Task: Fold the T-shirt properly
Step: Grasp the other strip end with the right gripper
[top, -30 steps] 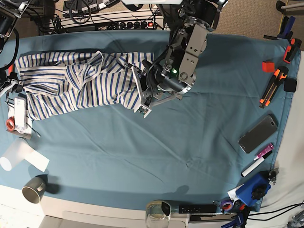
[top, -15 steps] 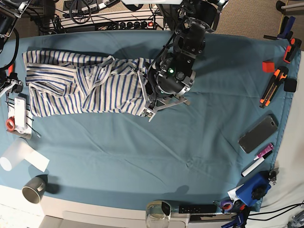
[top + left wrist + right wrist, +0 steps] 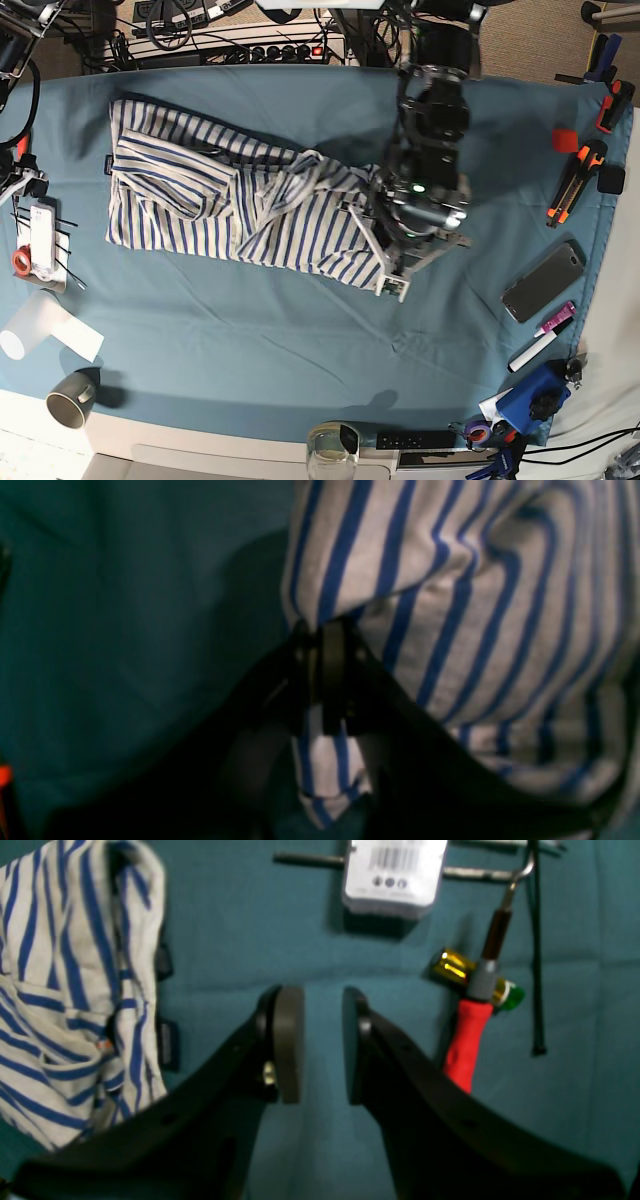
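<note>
Left pincer (image 3: 320,680) clenched on bunched striped T-shirt (image 3: 310,222), right pincer (image 3: 322,1045) parted, holding nothing

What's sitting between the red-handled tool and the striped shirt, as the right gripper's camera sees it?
In the right wrist view, the right gripper's two open fingers stand over the blue tablecloth between them.

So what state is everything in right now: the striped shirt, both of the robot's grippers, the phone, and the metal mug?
Striped shirt: rumpled and partly bunched up, not neatly folded
Left gripper: closed on the striped shirt
Right gripper: open, with nothing between its fingertips
Phone: lying flat, screen dark
Metal mug: cannot tell if anything is inside
</note>
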{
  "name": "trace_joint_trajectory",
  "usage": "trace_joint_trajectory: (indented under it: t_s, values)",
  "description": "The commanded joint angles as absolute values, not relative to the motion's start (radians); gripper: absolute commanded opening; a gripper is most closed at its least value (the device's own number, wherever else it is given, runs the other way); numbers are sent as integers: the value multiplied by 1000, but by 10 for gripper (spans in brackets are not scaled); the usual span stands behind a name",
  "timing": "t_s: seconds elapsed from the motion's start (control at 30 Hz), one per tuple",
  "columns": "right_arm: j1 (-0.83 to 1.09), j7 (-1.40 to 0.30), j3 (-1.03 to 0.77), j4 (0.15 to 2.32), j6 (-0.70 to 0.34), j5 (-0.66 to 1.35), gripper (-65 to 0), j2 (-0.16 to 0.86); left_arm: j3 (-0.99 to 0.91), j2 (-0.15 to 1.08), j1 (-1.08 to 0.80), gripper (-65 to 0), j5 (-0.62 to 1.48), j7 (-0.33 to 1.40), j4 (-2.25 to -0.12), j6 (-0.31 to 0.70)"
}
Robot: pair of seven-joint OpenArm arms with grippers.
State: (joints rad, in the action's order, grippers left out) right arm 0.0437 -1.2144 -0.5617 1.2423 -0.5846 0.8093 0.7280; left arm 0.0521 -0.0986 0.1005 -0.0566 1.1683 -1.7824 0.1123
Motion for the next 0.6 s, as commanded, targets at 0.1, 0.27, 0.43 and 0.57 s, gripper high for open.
trace_joint_trajectory:
  t_s: [0.1, 0.27, 0.43, 0.57]
  values:
    - [30, -1195, -571, 1256, -587, 831, -508, 762, 35, -55, 119, -650, 29, 1152, -1801, 111]
    - [30, -1226, -571, 1256, -652, 936, -463, 761, 37, -36, 119, -650, 31, 1151, -1801, 122]
    - [6, -1286, -570, 1256, -659, 1063, -383, 740, 37, -36, 119, -650, 43, 1151, -1801, 122]
    - [-41, -1362, -569, 1256, -656, 1084, -384, 658, 37, -36, 118, -650, 73, 1151, -1801, 122]
